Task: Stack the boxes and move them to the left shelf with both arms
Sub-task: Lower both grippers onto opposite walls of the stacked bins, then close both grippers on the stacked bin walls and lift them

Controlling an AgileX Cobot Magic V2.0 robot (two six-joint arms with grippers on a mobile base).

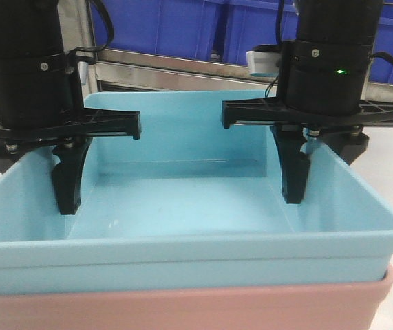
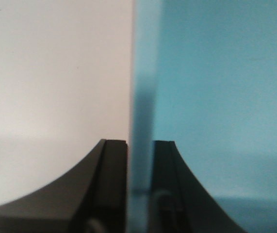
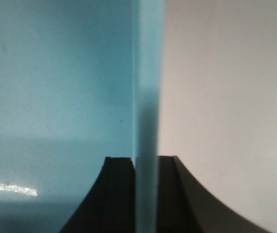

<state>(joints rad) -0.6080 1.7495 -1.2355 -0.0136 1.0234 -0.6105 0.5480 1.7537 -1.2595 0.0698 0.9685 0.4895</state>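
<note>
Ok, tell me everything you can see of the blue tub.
The blue tub is glossy plastic, rectangular, open-topped, with rounded corners and a rim, and empty. It sits nested inside the pink tub. The left pincer grips its left wall and the right pincer its right wall, each straddling it.

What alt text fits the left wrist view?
Left gripper jaws clamp the side wall of the light blue tub, one jaw inside the tub, the other outside over a pale surface.
</note>
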